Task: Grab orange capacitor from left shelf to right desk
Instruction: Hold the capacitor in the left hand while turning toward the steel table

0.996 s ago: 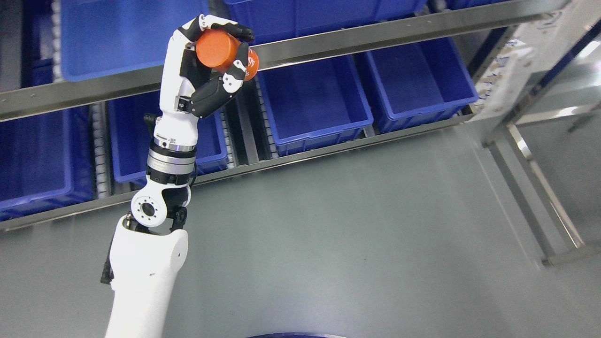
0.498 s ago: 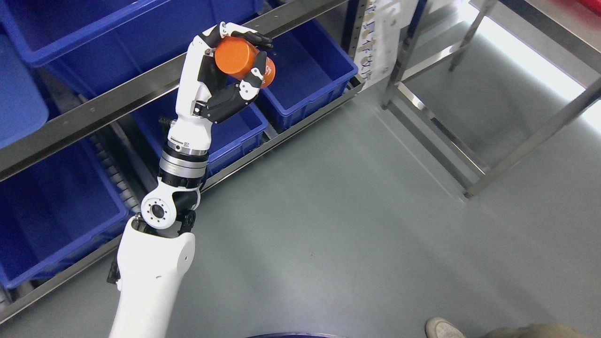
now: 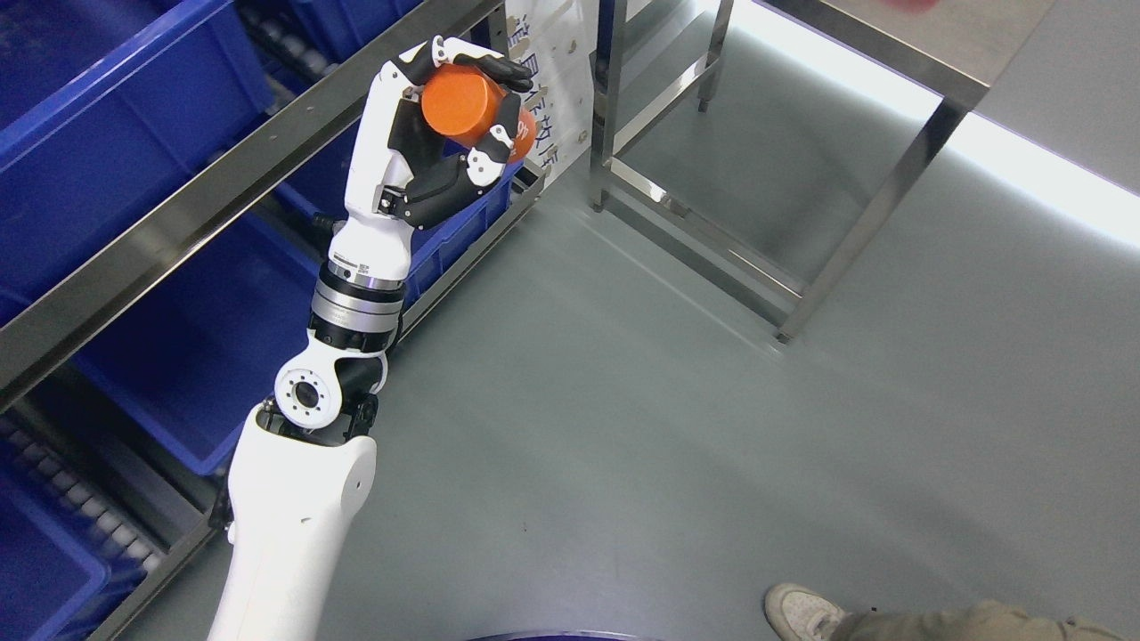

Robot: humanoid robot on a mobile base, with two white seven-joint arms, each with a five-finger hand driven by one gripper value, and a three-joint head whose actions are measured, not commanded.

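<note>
While raised in front of the shelf, the left robot hand is clamped on one orange capacitor, a short cylinder held clear of every surface. Its long axis lies tilted, running from upper left to lower right: one flat end faces up and left toward the camera, and the other end, partly hidden behind the fingers, points down and right. White print shows on its side but is too small to read. The thumb presses from below and the dark fingertips curl over the top. One arm is in view, entering from the lower left. At least four blue bins sit on the shelf at left. One steel-framed worktop stands at upper right, well apart from the capacitor. A white printed sheet hangs just behind the hand. One person's shoe and trouser leg show at the bottom right edge on the grey floor.
</note>
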